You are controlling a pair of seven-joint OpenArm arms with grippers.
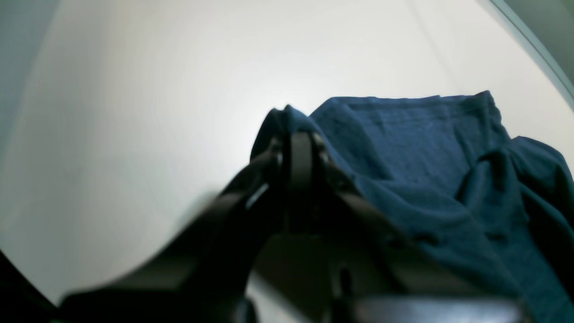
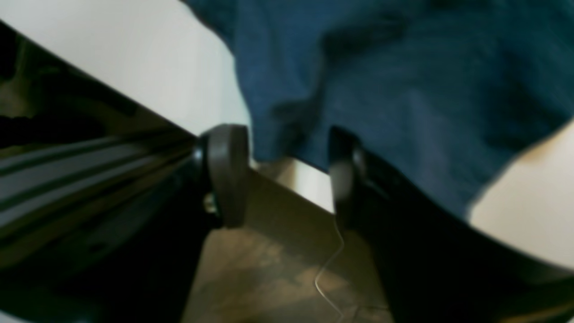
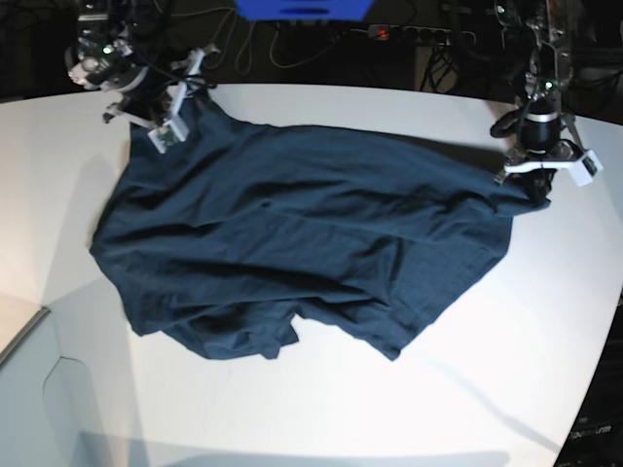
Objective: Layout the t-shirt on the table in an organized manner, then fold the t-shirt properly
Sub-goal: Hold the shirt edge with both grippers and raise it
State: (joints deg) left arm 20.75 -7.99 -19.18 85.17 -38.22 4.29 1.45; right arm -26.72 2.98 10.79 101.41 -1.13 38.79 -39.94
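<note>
**One corner pinned, the other let go**

We keep the left gripper (image 1: 299, 148) clamped on a corner of the t-shirt (image 3: 292, 243) to hold it stretched across the table (image 3: 506, 389). Our right gripper (image 2: 287, 170) stands parted, cloth between its jaws but ungripped. The shirt lies spread yet rumpled.

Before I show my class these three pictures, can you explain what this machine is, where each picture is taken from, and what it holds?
It is a robot with two arms. The wide picture looks across a white table with a dark blue t-shirt spread out, still rumpled. The two close pictures come from cameras on each wrist. The left gripper, at the wide picture's right, has its fingers shut, pinching a corner of the shirt. The right gripper has its fingers apart; cloth lies between them, not pinched.
</note>
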